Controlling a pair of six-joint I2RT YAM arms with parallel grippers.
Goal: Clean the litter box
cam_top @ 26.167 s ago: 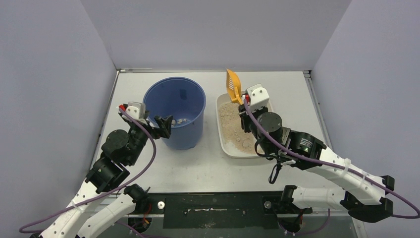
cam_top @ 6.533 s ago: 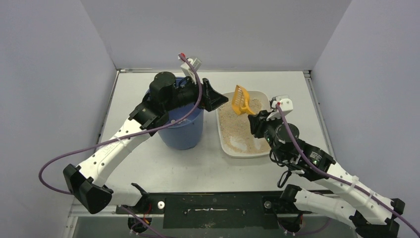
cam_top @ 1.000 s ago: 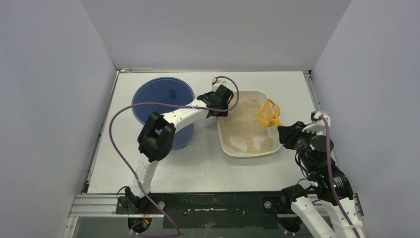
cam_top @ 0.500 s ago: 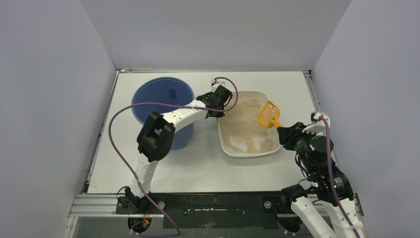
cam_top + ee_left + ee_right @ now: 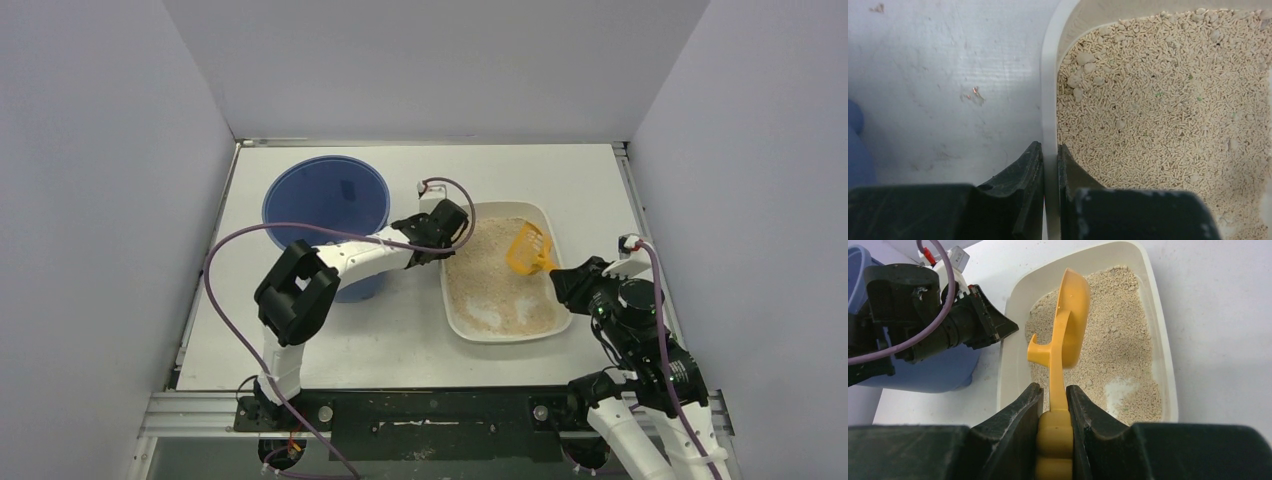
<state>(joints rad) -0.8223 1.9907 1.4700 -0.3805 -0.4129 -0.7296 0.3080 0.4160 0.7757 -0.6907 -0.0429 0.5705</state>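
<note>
While the rim of the litter box (image 5: 1049, 90) is pinched by the left gripper (image 5: 1049, 150), the scoop (image 5: 1073, 320) is clamped above it by the right gripper (image 5: 1054, 396).

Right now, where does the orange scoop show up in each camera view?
Top external: orange scoop over the right half of the litter box, held by the right pincer.
Left wrist: not in it.
Right wrist: centre, handle running down into the pincer.
Shared landmark: the litter box rim, pinched by the left pincer.
</note>
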